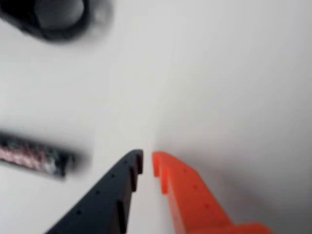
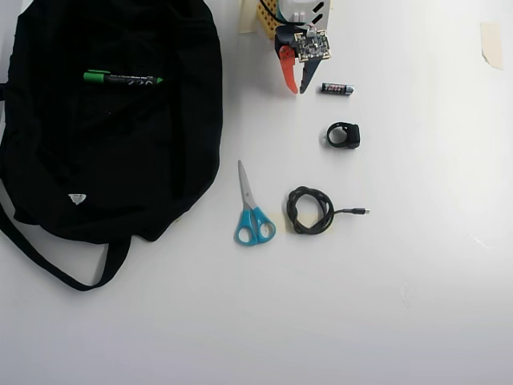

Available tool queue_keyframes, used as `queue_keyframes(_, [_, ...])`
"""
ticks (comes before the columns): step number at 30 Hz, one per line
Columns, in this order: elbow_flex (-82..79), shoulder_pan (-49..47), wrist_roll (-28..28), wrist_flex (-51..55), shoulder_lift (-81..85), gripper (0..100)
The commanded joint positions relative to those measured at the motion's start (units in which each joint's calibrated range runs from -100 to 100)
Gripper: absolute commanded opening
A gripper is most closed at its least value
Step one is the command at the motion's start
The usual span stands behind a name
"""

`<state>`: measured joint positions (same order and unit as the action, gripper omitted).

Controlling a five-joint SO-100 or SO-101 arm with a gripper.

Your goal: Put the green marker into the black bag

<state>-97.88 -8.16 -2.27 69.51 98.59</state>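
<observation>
Resting on the black bag at upper left of the overhead view: green marker, lying flat across the fabric, cap to the left. Gripper well apart from it at top centre, over bare white table, jaws nearly closed on nothing, a thin gap between orange and black fingers in the wrist view. Battery just beside the gripper's tips. Lower down: black ring-shaped clip, coiled cable, blue-handled scissors.
</observation>
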Motion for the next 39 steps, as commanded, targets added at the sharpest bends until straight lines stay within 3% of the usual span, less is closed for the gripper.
queue_keyframes(1, [-1.40,0.00,-0.30,3.18,1.00,2])
queue_keyframes(39, [-1.40,-0.07,-0.30,3.18,0.91,2])
